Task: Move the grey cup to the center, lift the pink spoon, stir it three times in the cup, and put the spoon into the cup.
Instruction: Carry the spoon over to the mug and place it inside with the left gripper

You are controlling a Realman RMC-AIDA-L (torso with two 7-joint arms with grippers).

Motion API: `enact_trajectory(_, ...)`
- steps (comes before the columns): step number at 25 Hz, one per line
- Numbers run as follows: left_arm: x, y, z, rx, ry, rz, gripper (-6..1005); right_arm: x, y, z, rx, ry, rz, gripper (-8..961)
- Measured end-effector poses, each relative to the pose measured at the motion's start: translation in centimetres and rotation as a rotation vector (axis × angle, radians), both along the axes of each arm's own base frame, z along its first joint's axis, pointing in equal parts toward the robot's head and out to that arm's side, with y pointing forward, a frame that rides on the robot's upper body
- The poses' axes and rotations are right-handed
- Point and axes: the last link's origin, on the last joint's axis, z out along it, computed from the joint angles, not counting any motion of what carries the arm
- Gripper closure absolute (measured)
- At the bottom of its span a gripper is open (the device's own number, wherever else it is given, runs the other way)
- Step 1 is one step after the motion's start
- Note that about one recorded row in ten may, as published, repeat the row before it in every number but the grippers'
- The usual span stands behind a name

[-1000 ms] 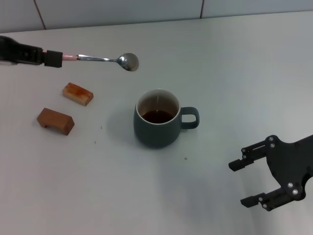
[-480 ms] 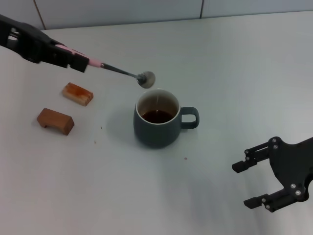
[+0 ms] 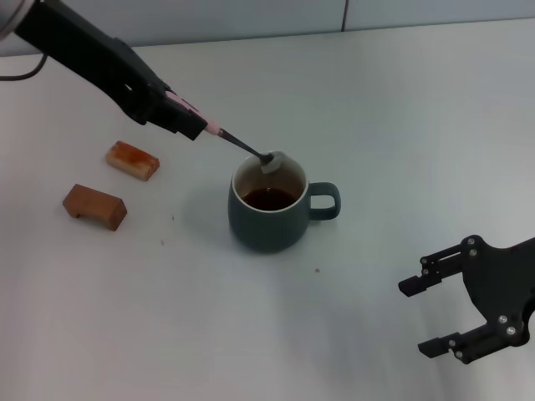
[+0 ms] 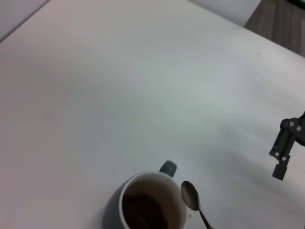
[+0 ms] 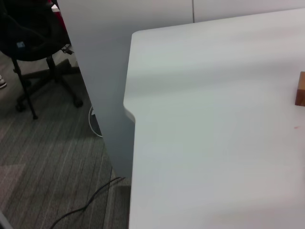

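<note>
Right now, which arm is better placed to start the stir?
Left. The left gripper holds the pink spoon by its handle, bowl at the rim of the grey cup, above the dark liquid. The right gripper hangs open, off to the cup's near right, holding nothing.

I see the cup [image 3: 267,213] standing mid-table [image 3: 401,125], its handle turned toward my right claw [image 3: 428,316], which sits well apart, nearer me and to the right. My left claw [image 3: 188,121] is behind and left of the cup, gripping the spoon [image 3: 247,149]; the spoon slants down from it, bowl just over the cup's rear rim. Two blocks [image 3: 133,159] [image 3: 94,206] lie below my left claw, left of the cup.
</note>
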Motion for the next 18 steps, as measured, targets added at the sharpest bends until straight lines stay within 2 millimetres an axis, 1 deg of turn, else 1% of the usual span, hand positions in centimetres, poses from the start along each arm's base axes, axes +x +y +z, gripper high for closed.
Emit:
enact_trajectory(2, 0.7, 0.1, -0.6, -0.009, 0.007, -0.013, 868, 0.0, 0.0, 0.0, 0.001, 0.000, -0.001, 259)
enact_trajectory(6, 1.2, 0.1, -1.0, -0.019, 0.014, -0.026, 868, 0.1, -0.1, 0.0, 0.001, 0.001, -0.003, 260)
enact_trajectory(7, 1.5, 0.0, -1.7, -0.022, 0.031, -0.031, 868, 0.1, -0.1, 0.0, 0.001, 0.002, -0.004, 260)
enact_trajectory(13, 1.3, 0.1, -2.9, -0.001, 0.094, -0.040, 868, 0.1, -0.2, -0.1, -0.001, 0.003, -0.005, 260)
enact_trajectory(18, 1.3, 0.3, -3.5, 0.012, 0.149, -0.059, 868, 0.0, -0.2, -0.2, -0.005, 0.002, -0.002, 260)
